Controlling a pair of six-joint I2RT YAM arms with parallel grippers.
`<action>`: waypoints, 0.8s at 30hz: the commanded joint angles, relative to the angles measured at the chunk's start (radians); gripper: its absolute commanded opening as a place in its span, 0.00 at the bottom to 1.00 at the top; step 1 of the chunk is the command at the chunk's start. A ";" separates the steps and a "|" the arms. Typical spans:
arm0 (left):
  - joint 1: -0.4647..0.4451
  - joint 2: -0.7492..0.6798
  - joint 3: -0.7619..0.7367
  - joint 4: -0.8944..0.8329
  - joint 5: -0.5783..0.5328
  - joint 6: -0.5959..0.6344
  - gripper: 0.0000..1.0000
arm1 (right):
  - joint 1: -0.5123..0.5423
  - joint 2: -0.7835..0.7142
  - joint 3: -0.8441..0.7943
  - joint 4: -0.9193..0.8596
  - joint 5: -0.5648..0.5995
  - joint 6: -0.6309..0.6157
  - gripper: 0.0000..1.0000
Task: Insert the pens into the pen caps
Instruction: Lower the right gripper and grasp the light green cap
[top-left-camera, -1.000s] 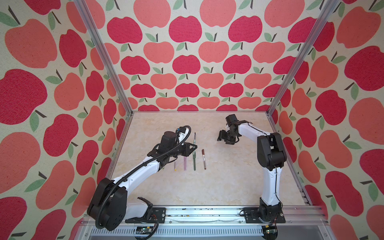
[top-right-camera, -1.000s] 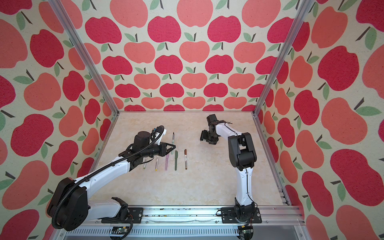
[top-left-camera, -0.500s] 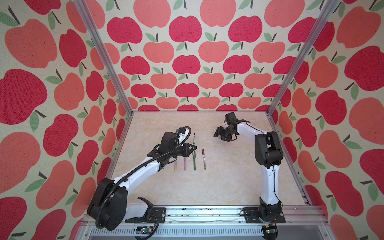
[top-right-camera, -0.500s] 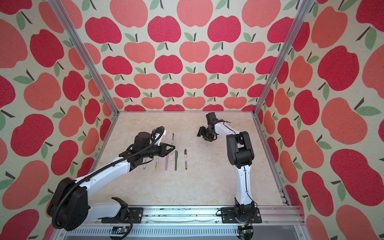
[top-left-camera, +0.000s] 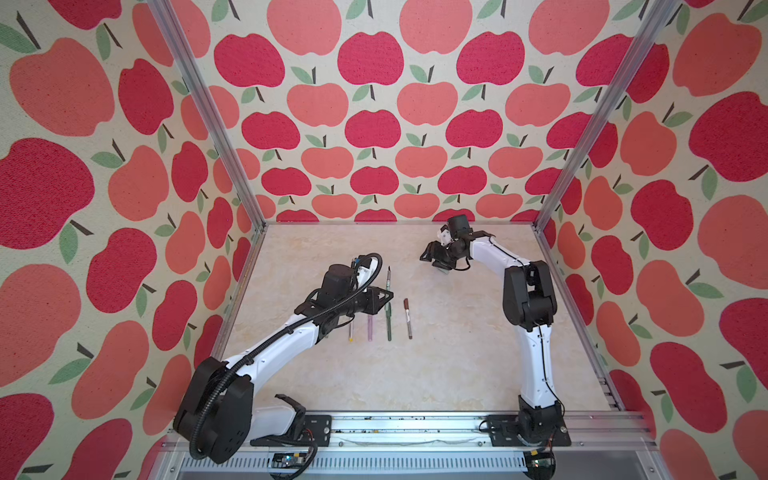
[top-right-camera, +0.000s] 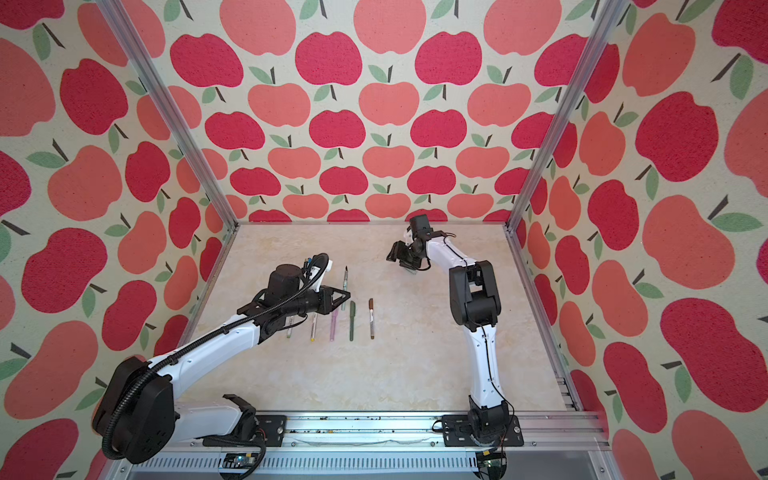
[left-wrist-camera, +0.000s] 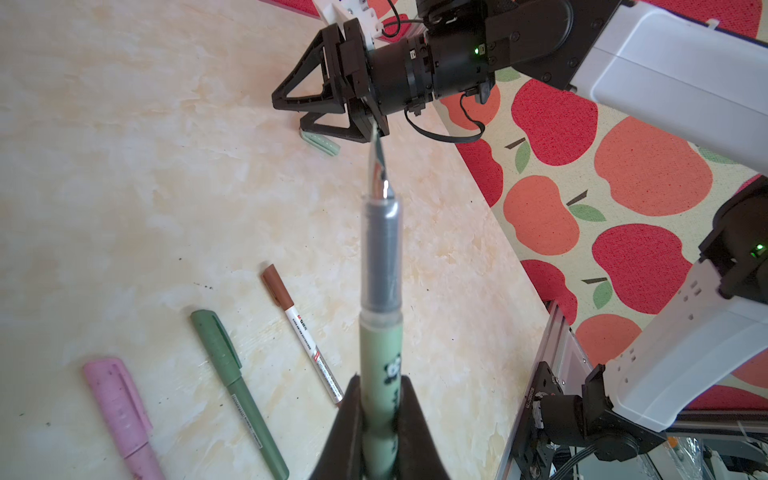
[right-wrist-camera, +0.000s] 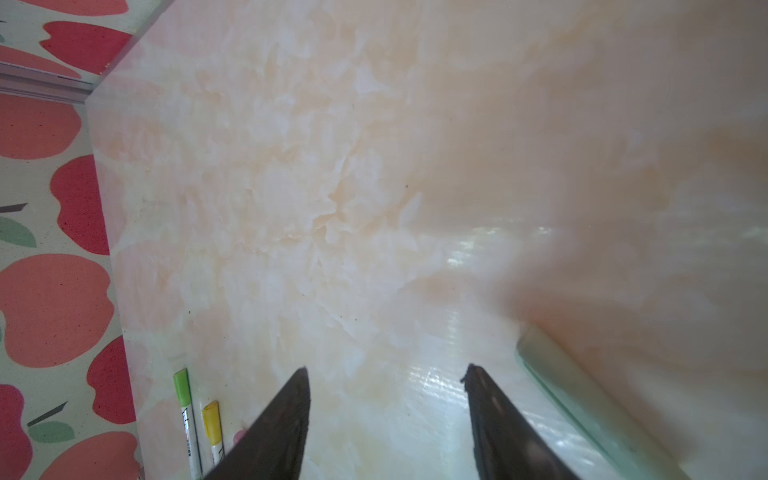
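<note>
While five pens (top-right-camera: 352, 322) lie seemingly capped, my left gripper (left-wrist-camera: 382, 388) clamps the bare sage pen (left-wrist-camera: 380, 338); my right gripper (right-wrist-camera: 386, 370) stands open, empty, beside the sage cap (right-wrist-camera: 582, 395).

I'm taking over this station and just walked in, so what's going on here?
The left gripper is shut on an uncapped sage pen, whose tip points toward the right gripper. The right gripper's fingers are open and empty, right beside the loose sage cap lying on the table, which it has not yet gripped. Five pens lie capped in a row: lime pen, yellow pen, pink pen, green pen and brown pen.
</note>
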 joint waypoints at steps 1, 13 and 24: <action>-0.006 -0.020 0.000 -0.022 -0.017 0.029 0.00 | -0.001 -0.043 0.027 -0.060 0.011 -0.135 0.58; -0.018 0.010 0.031 -0.033 -0.013 0.034 0.00 | 0.017 0.017 0.119 -0.266 0.319 -0.398 0.48; -0.030 0.030 0.073 -0.068 -0.017 0.046 0.00 | 0.029 0.137 0.205 -0.330 0.378 -0.458 0.48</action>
